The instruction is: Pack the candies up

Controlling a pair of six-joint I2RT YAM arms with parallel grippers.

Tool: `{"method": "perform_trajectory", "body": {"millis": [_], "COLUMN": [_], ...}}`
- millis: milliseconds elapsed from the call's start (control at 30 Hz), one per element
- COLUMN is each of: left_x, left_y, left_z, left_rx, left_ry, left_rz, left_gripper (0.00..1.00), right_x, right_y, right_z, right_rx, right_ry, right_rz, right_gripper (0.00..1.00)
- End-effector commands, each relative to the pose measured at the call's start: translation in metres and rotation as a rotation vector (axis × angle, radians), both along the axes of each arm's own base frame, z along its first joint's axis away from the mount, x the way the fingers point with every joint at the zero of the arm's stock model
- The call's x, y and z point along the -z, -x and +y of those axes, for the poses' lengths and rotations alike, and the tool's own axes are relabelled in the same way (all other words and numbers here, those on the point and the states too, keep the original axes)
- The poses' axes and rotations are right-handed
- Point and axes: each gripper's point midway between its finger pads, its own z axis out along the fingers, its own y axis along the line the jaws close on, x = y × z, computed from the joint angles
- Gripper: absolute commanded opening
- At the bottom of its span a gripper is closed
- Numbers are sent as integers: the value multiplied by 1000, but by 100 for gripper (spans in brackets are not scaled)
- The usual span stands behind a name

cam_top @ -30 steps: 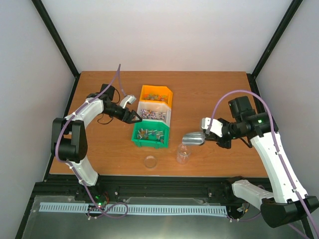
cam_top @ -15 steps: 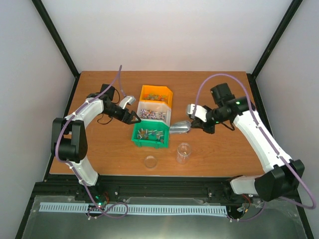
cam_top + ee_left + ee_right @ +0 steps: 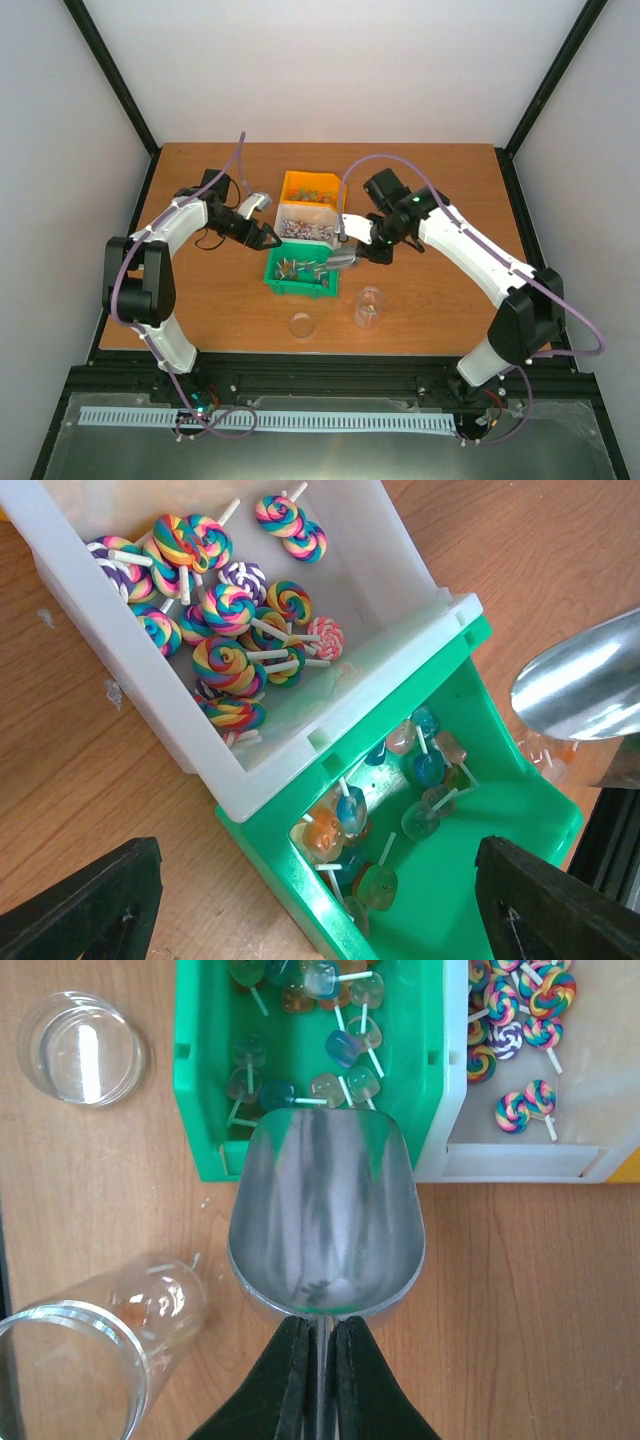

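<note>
rainbow swirl candies [image 3: 222, 665] heaped in white bin [image 3: 385, 565], translucent candies [image 3: 350, 808] in green bin [image 3: 455, 910]

Candies [image 3: 222, 665] rainbow-swirled on white sticks in the white bin [image 3: 400, 590]; translucent blue, orange and pale green ones in the green bin [image 3: 470, 900]. Bright orange for the third bin [image 3: 312, 186]. Shiny silver-grey scoop [image 3: 325, 1220], tinged with green reflection. Clear jar [image 3: 110, 1330] and clear lid [image 3: 82, 1048]. Warm brown woodgrain bench [image 3: 520, 1310]. Black right claw [image 3: 320, 1340].

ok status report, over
Left tool open beside white bin. Right tool shut on empty scoop at edge of green bin. Candies in bins. Nothing in the way.
</note>
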Motion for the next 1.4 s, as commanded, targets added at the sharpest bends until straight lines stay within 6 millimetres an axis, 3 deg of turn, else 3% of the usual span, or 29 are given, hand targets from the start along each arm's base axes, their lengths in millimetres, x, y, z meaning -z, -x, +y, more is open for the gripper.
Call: {"method": "perform_trajectory", "body": {"millis": [0, 467, 700, 1033, 1367], "left_x": [-6, -2, -1, 2, 2], "left_y": [-4, -6, -5, -7, -7], "left_z": [1, 2, 2, 2, 1], "left_rx": [-1, -6, -4, -4, -10], "left_ry": [6, 4, 2, 1, 6], "left_rz": [-40, -39, -41, -33, -21], "left_gripper": [87, 87, 87, 86, 86], "right_x": [-2, 37, 64, 96, 106], "right_y": [-16, -25, -24, -7, -7], "right_z": [17, 48, 52, 64, 77], "right_rx": [38, 45, 43, -28, -79], "right_ry": [33, 186, 210, 113, -97], "right_rz": [-54, -23, 31, 82, 114], "right_gripper": [3, 3, 3, 3, 3]}}
